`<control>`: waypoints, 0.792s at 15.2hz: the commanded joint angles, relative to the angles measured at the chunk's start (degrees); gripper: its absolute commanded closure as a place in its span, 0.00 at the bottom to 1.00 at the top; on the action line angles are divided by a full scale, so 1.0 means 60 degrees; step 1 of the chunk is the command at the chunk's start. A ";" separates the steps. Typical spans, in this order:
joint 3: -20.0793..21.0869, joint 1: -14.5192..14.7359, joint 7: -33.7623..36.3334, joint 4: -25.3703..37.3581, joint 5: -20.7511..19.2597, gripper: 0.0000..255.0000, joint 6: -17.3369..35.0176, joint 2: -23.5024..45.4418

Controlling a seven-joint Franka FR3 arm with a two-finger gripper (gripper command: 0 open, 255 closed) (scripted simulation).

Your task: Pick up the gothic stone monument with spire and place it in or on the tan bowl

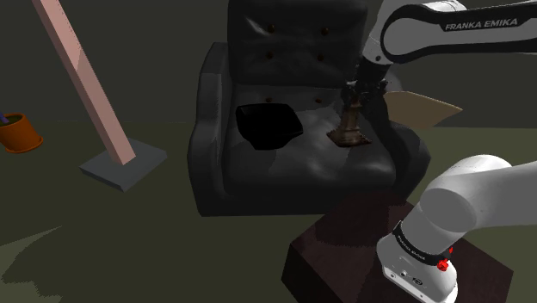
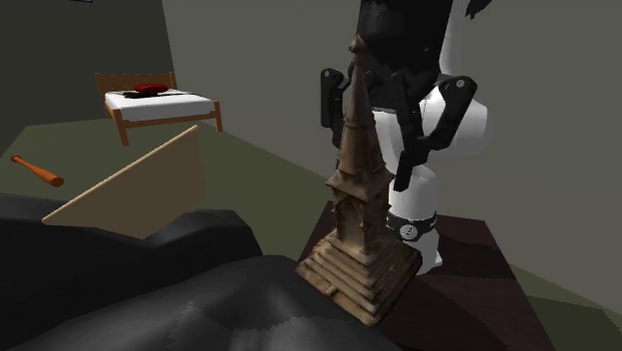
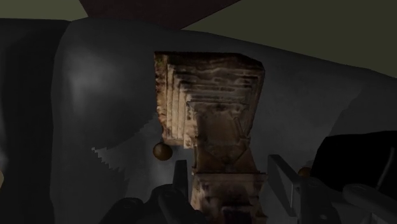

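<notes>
Your robot is a Franka arm (image 1: 482,202) built of smooth, rounded white shells with dark bands at the joints, and one upper link has a dark strip with white FRANKA EMIKA lettering (image 1: 480,24). Near the base, a black collar (image 1: 411,245) carries small white print, and a small red button (image 1: 445,264) sits just beside it on the white housing. The gripper (image 1: 354,102) is all black and blocky, and the arm is mounted on a dark reddish-brown box stand (image 1: 344,254).
</notes>
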 commanded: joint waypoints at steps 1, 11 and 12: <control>0.0014 0.0007 -0.0017 0.0237 0.0017 1.00 -0.0285 -0.0053; 0.0057 0.0026 -0.0108 0.1589 0.0083 1.00 -0.1521 0.0060; 0.0061 0.0027 -0.0117 0.1731 0.0089 1.00 -0.1641 0.0083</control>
